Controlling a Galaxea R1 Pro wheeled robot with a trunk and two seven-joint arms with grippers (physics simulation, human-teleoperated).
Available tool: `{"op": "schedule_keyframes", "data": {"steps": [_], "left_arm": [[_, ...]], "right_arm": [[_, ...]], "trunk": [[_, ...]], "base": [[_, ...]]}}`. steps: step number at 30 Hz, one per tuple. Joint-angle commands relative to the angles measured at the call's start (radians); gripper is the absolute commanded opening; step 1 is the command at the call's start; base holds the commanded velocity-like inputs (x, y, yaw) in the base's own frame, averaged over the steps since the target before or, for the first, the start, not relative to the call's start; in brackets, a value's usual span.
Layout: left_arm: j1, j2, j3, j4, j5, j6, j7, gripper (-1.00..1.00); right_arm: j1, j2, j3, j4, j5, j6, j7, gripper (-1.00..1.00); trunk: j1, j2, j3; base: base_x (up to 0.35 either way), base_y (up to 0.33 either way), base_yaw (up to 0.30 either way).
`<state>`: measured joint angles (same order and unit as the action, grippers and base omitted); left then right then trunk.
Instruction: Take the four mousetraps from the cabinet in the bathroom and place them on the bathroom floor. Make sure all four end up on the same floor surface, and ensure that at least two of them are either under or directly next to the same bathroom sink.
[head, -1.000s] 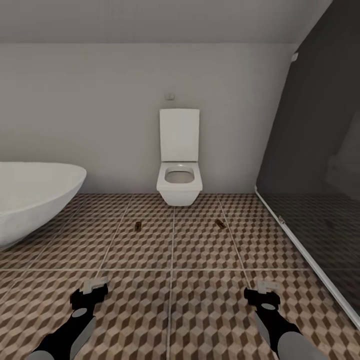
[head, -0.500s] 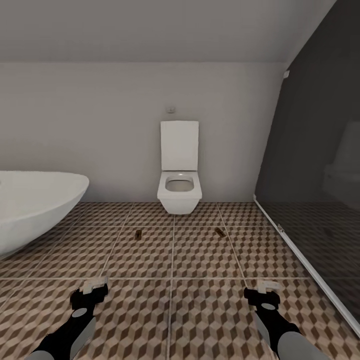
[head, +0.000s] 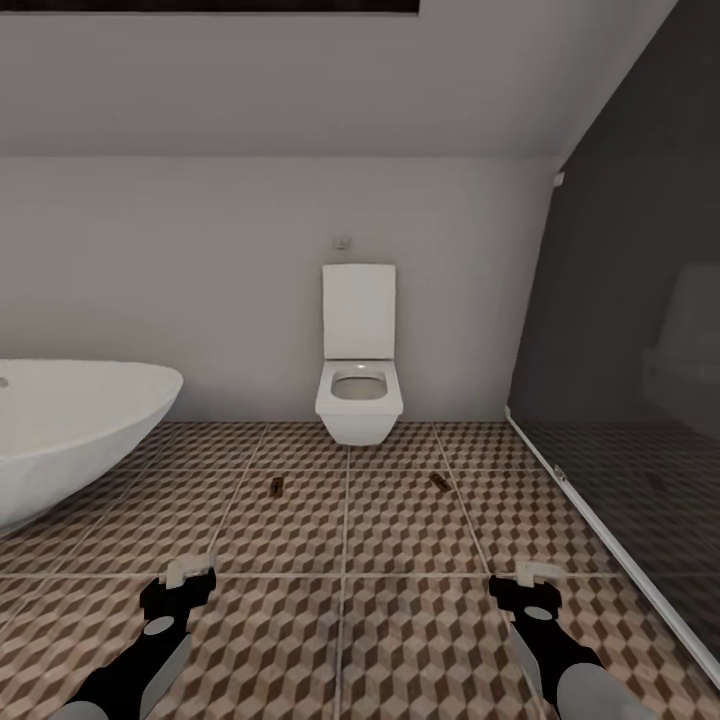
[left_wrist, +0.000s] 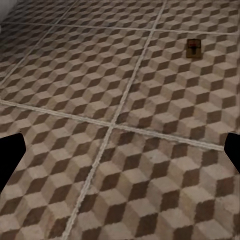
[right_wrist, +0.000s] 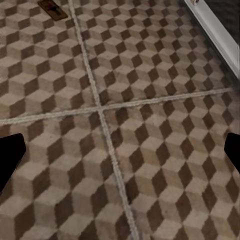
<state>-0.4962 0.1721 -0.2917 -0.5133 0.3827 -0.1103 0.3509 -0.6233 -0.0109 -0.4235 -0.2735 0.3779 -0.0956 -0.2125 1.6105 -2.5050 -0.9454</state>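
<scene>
bathroom floor (head: 345, 620) cube tiles ahead of me | bathtub (head: 70, 420) left, toilet (head: 359, 385) centre, dark shower glass (head: 620, 400) right | left gripper (head: 178, 583) and right gripper (head: 528, 585) both spread, empty | two mousetraps (head: 275, 486) (head: 438, 482) on tiles beyond, one nearer each arm, right trap's long axis skewed

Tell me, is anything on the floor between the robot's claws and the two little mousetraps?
Nothing visible. Bare patterned bathroom floor lies between the left claw and the left mousetrap, and between the right claw and the right mousetrap. The toilet stands beyond both traps.
</scene>
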Motion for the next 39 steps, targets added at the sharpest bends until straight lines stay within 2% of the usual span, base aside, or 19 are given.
{"op": "schedule_keyframes", "data": {"steps": [1,23,26,39], "left_arm": [[-0.001,0.001,-0.008,0.0,0.011,-0.005,0.006,1.0],[-0.001,0.001,-0.007,0.005,0.012,-0.005,-0.007,1.0],[-0.001,0.001,-0.007,0.005,0.012,-0.005,-0.007,1.0],[-0.001,0.001,-0.007,0.006,0.012,-0.005,-0.007,1.0]], "right_arm": [[-0.001,0.0,-0.007,0.002,0.007,-0.005,-0.001,1.0],[-0.001,0.001,-0.006,0.004,0.004,-0.021,0.0,1.0],[-0.001,0.001,-0.006,0.004,0.004,-0.021,0.0,1.0],[-0.001,0.001,-0.006,0.005,0.004,-0.021,0.003,1.0]], "trunk": [[-0.001,0.0,0.003],[-0.011,0.005,0.088],[-0.022,0.026,0.097],[-0.022,0.026,0.097]], "base": [[0.0,0.0,0.0],[0.0,0.0,0.0],[0.0,0.0,0.0],[0.0,0.0,0.0]]}}
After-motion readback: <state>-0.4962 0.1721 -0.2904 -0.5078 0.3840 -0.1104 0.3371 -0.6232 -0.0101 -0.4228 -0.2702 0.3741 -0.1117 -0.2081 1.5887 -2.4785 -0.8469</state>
